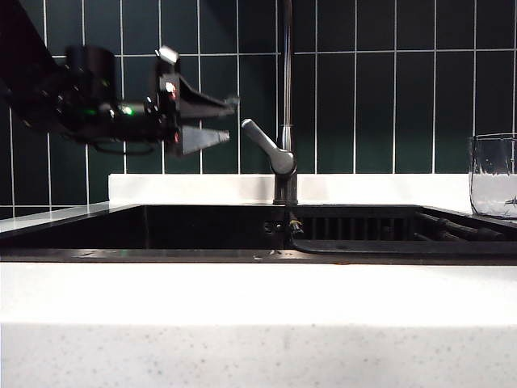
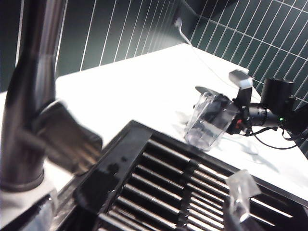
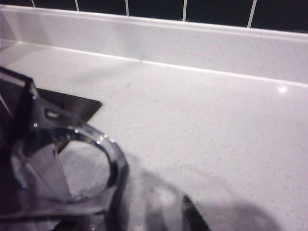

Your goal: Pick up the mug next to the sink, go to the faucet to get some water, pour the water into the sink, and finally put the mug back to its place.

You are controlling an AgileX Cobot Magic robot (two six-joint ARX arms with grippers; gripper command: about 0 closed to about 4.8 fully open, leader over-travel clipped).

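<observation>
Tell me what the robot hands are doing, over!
Left gripper open, in the air beside the faucet lever. Right gripper around the mug, grip unclear. Mug standing on the counter. Nothing in the way.

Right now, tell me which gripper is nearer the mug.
Right. The right gripper is at the mug on the counter, fingers flanking it; whether they touch it is unclear. The left gripper, open, hangs above the sink, left of the faucet.

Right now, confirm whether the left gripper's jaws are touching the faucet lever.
No, the left gripper hangs open, apart from the faucet lever.
</observation>
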